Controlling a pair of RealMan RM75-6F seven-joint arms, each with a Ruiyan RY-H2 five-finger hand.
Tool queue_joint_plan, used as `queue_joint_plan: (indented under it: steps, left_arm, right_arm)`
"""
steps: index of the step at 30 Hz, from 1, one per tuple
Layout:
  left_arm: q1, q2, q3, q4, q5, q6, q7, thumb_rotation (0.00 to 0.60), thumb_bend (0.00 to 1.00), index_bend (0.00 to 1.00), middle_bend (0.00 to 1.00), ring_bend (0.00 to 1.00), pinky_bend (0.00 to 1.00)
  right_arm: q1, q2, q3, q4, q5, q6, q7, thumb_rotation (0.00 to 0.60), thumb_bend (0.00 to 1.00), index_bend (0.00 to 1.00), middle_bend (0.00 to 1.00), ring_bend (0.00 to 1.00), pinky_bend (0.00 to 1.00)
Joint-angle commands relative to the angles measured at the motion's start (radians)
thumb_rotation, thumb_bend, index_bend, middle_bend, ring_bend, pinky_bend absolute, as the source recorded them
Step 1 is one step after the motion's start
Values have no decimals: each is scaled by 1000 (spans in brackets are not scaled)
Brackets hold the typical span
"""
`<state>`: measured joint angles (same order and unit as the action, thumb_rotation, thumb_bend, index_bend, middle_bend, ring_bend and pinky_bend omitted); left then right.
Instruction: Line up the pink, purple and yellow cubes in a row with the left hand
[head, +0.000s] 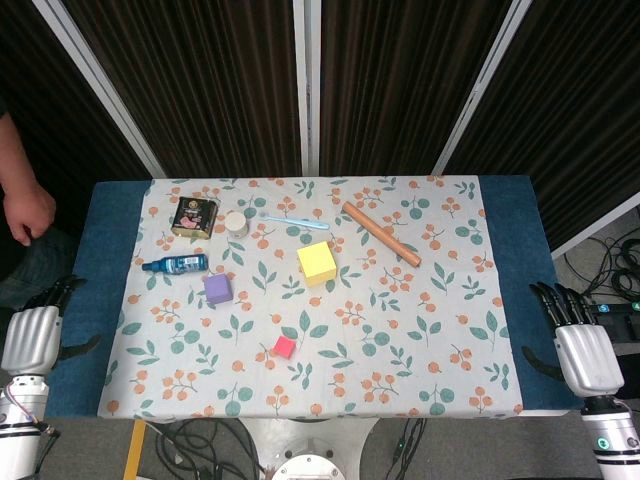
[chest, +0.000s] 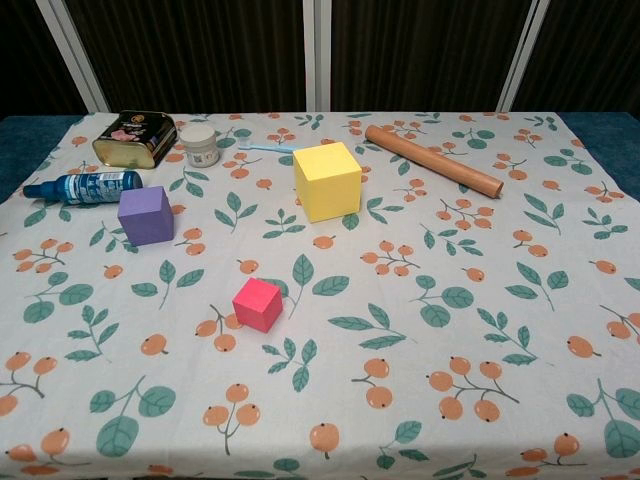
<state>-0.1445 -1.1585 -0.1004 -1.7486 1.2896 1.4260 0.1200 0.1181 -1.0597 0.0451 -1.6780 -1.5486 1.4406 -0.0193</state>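
Three cubes lie apart on the floral tablecloth (head: 400, 330). The small pink cube (head: 284, 347) (chest: 257, 304) is nearest the front. The purple cube (head: 217, 289) (chest: 146, 215) sits to the left. Further back, near the middle, stands the larger yellow cube (head: 316, 263) (chest: 326, 180). My left hand (head: 33, 330) hangs at the table's left edge, fingers apart and holding nothing. My right hand (head: 578, 345) is at the right edge, likewise empty with fingers spread. The chest view shows neither hand.
At the back left are a gold tin (head: 194, 216) (chest: 135, 138), a small white jar (head: 236, 223) (chest: 200, 145) and a blue bottle (head: 176, 264) (chest: 82, 187) lying down. A toothbrush (head: 295, 221) and a wooden rolling pin (head: 381, 234) (chest: 432, 160) lie behind. A person's hand (head: 28, 208) is at the far left.
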Motion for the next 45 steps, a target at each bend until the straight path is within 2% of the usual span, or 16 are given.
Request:
queue_joint_plan:
  steps: [1, 13, 16, 20, 25, 30, 36, 45]
  left_arm:
    - [2, -5, 0, 6, -4, 1, 4, 600, 180, 251, 262, 255, 282]
    - [-21, -23, -18, 31, 34, 1, 14, 600, 167, 251, 262, 255, 280]
    - [-68, -24, -40, 48, 76, -35, -23, 600, 159, 252, 262, 255, 280]
    - [-169, -34, -95, 74, 127, -112, -109, 600, 152, 251, 262, 255, 280]
    - [-307, -70, -167, 104, 132, -233, -198, 600, 133, 251, 262, 255, 280]
    - [-460, -123, -217, 136, 97, -398, -254, 600, 98, 251, 262, 255, 281]
    - [-626, -249, -241, 243, 20, -566, -228, 600, 60, 244, 245, 250, 281]
    - [-801, -444, -262, 422, -207, -723, -114, 600, 0, 144, 170, 175, 282]
  right_arm:
    - [1, 0, 0, -1, 0, -1, -2, 600, 156, 0, 38, 0, 74]
    - [-10, 3, 2, -1, 0, 23, 0, 600, 157, 0, 38, 0, 74]
    - [-10, 7, 5, -2, -3, 29, 0, 600, 157, 0, 37, 0, 74]
    - [-10, 12, 6, -3, -16, 38, 6, 600, 157, 0, 37, 0, 74]
    - [-12, 22, 5, -8, -27, 47, 5, 600, 157, 0, 37, 0, 74]
    - [-15, 33, 4, -19, -33, 52, -3, 600, 157, 0, 37, 0, 74]
    - [-10, 37, 2, -27, -33, 41, -11, 600, 157, 0, 37, 0, 74]
    - [-1, 46, 5, -32, -24, 23, -19, 600, 157, 0, 37, 0, 74]
